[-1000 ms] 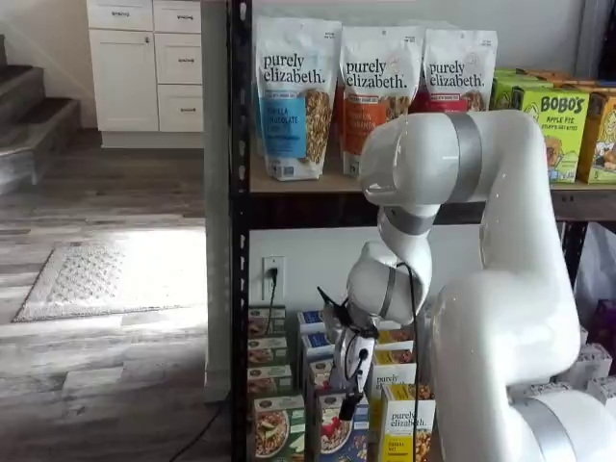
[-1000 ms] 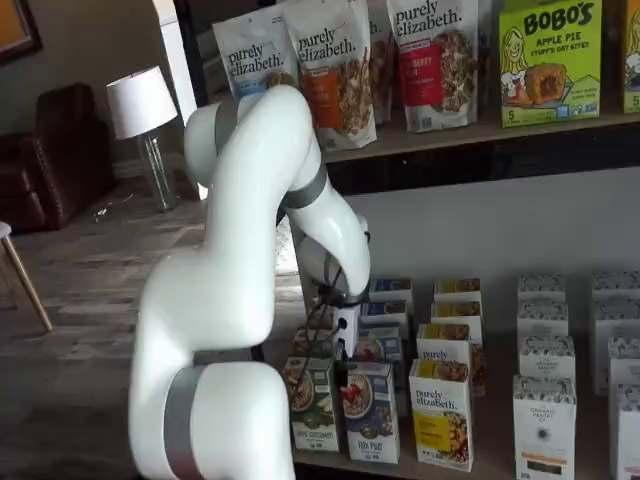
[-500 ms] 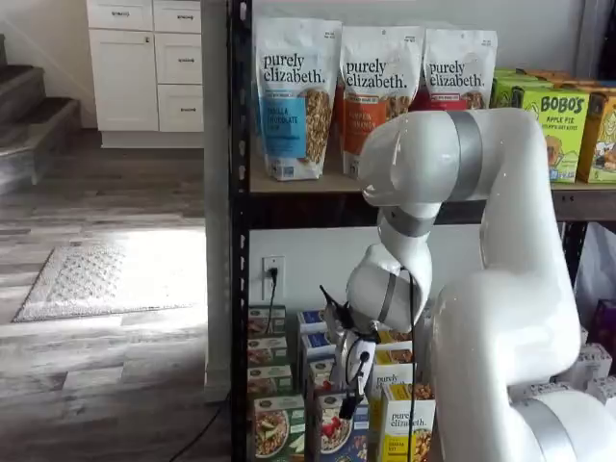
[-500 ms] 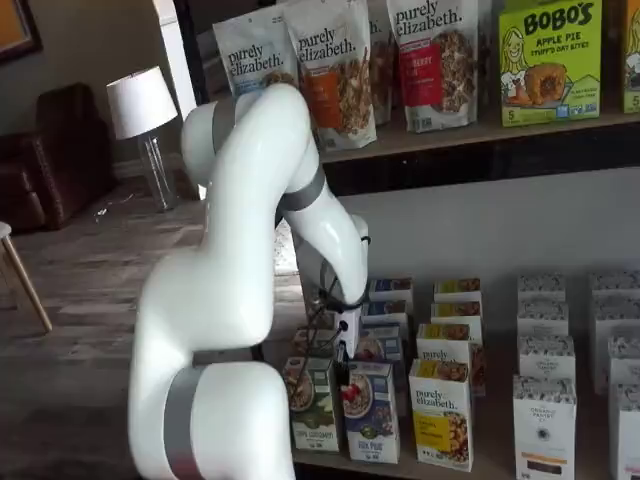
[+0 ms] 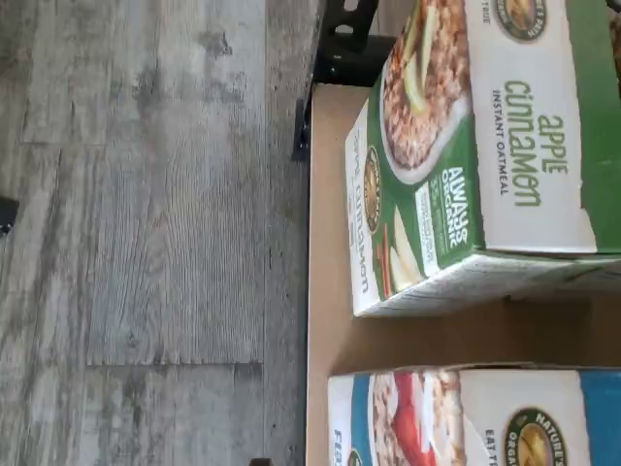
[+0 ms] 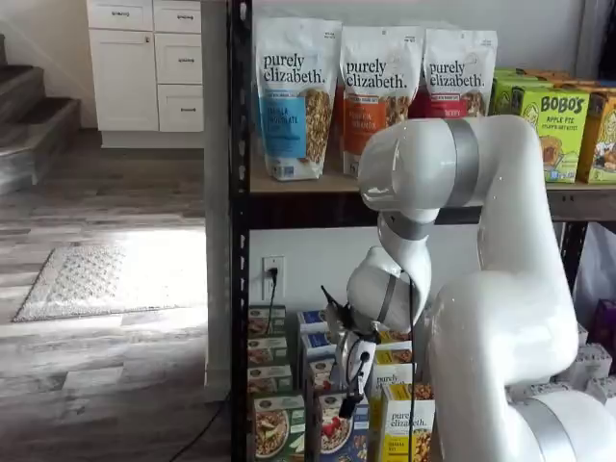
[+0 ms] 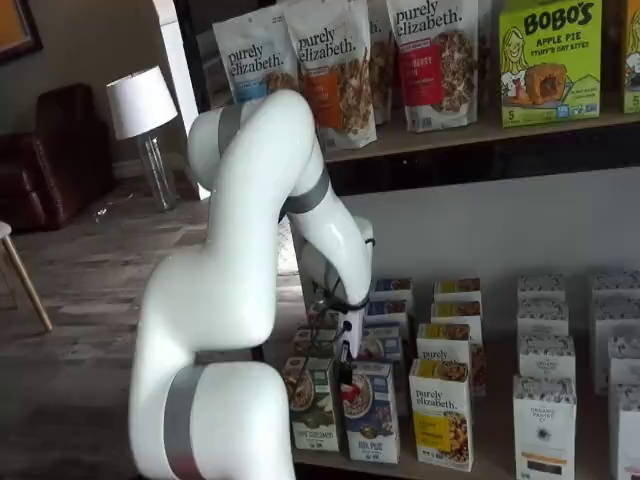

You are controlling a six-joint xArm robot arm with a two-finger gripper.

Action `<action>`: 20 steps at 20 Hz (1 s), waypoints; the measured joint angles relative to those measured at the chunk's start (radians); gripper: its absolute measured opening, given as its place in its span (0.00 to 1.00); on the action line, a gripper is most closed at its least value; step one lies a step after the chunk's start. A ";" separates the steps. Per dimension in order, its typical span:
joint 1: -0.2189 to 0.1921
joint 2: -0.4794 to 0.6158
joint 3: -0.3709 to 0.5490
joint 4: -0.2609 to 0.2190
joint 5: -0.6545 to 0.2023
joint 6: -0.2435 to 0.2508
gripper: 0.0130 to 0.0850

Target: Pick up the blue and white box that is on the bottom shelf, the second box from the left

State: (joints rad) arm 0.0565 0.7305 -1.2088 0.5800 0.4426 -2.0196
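Note:
The blue and white box [image 6: 333, 435] stands at the front of the bottom shelf [image 7: 480, 472], between a green box [image 6: 271, 431] and a yellow-and-white "purely elizabeth" box [image 6: 405, 435]. It shows in both shelf views; in a shelf view [image 7: 372, 412] its bowl with red berries is plain. The wrist view shows only part of it [image 5: 466, 417], beside the green apple cinnamon box [image 5: 466, 155]. My gripper [image 6: 347, 408] hangs just above the blue box's top, also in a shelf view [image 7: 346, 378]. Its black fingers show side-on, so no gap can be read.
More rows of the same boxes stand behind the front ones. White boxes [image 7: 545, 425] fill the shelf's right part. Granola bags [image 6: 294, 96] and Bobo's boxes [image 7: 548, 60] sit on the wooden upper tier. A black upright post [image 6: 239, 241] frames the rack's left side.
The gripper has sunk a little lower toward the top of the blue box. The elbow has shifted slightly. The boxes have not moved.

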 joint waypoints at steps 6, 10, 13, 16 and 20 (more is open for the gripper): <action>-0.013 0.033 -0.048 -0.005 0.028 -0.004 1.00; -0.020 0.055 -0.072 -0.002 0.025 -0.012 1.00; -0.024 0.075 -0.092 -0.010 0.023 -0.010 1.00; -0.025 0.095 -0.111 -0.013 0.017 -0.009 1.00; -0.027 0.117 -0.136 0.003 0.020 -0.023 1.00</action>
State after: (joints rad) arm 0.0299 0.8473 -1.3449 0.5829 0.4625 -2.0424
